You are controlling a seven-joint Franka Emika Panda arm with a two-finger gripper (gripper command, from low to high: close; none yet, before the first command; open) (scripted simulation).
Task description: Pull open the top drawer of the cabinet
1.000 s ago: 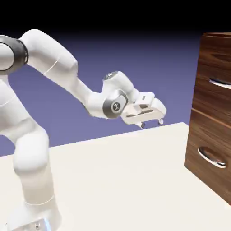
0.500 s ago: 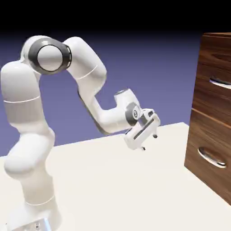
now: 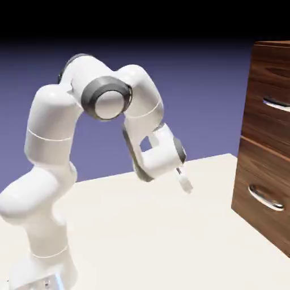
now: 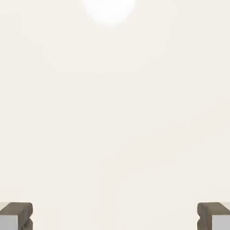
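Hovering over the bench (image 3: pixel 153 226), short of its far right corner: one claw (image 4: pixel 115 218), jaws wide. Cabinet (image 3: pixel 263 147), top drawer (image 3: pixel 269 85) shut. Lettering: none legible.

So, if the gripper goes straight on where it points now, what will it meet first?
Probably the pale table: it fills the hand view beyond the open gripper. How far off is unclear.

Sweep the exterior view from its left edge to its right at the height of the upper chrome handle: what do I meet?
The robot arm → the blue-violet backdrop → the cabinet → the top drawer's handle.
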